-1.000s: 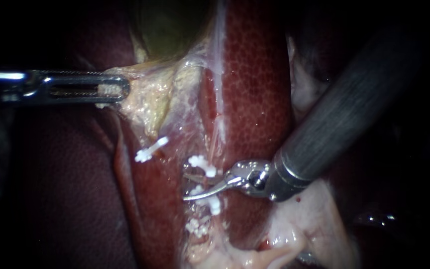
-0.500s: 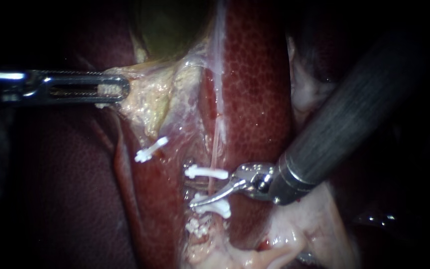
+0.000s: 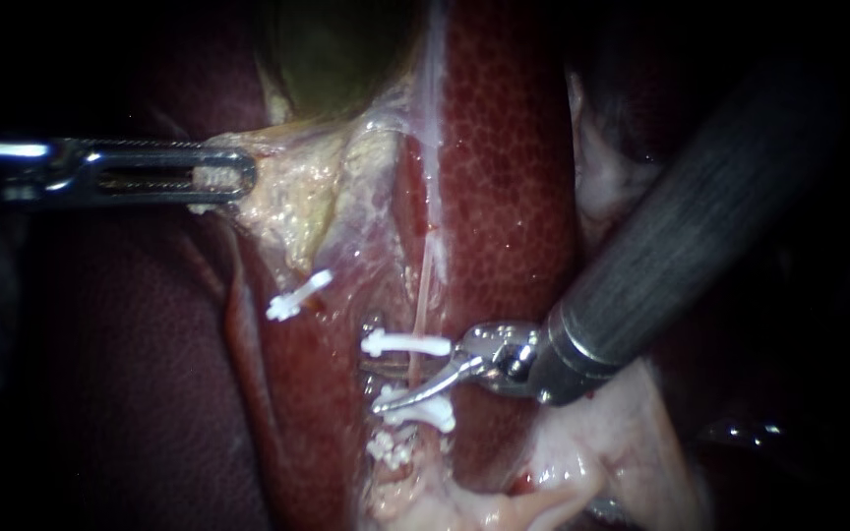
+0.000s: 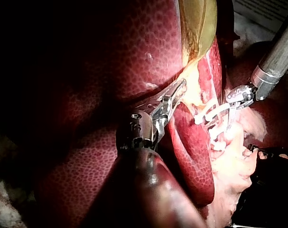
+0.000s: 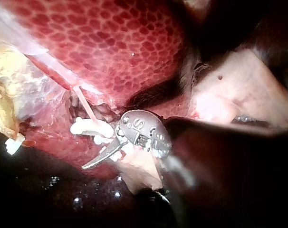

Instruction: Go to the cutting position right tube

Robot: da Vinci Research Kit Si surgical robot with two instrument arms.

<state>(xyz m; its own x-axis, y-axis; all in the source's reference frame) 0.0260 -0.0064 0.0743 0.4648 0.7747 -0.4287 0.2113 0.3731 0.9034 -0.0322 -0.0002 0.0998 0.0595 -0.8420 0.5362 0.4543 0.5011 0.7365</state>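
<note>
Mottled red liver (image 3: 504, 177) across the whole field, darkness all round. Scrap of white paper (image 4: 263, 7) out beyond the right instrument's shaft. Green gallbladder (image 3: 336, 49) above. Right instrument (image 3: 386, 385) in low, blades slightly parted either side of the right tube (image 3: 423, 295), not gripping it. Left instrument (image 3: 238, 175) clamped flat on pale tissue (image 3: 297, 197) under the gallbladder. Thin pink right tube down the liver's edge, crossed by upper clip (image 3: 405, 343) and lower clip (image 3: 423, 413), blades between them. Third clip (image 3: 297, 293) well apart.
</note>
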